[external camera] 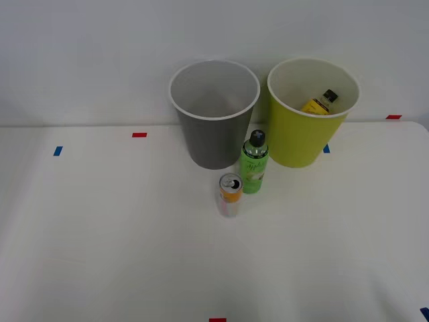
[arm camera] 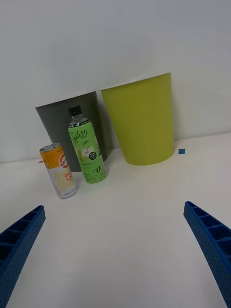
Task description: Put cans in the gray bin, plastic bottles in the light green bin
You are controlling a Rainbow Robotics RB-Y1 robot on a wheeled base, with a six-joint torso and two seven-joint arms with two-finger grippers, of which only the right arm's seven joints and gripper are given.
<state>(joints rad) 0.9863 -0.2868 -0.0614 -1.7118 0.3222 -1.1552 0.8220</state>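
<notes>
- My right gripper (arm camera: 115, 255) has its blue ribbed fingers (arm camera: 21, 240) spread wide, holding nothing, low over the white table (external camera: 100, 235).
- One green bottle (arm camera: 86, 150), black cap, pale label with an apple picture; its script reads "Apple Lite".
- One orange and white can (arm camera: 58, 170) just beside it, at frame centre in the front view; lettering unclear.
- One yellow bottle (external camera: 320, 102) lies inside the light green bin (external camera: 305, 134), upper right.
- One gray bin (external camera: 211, 127), upper centre.

Bright, even, diffuse light; soft faint shadows, no glare.
</notes>
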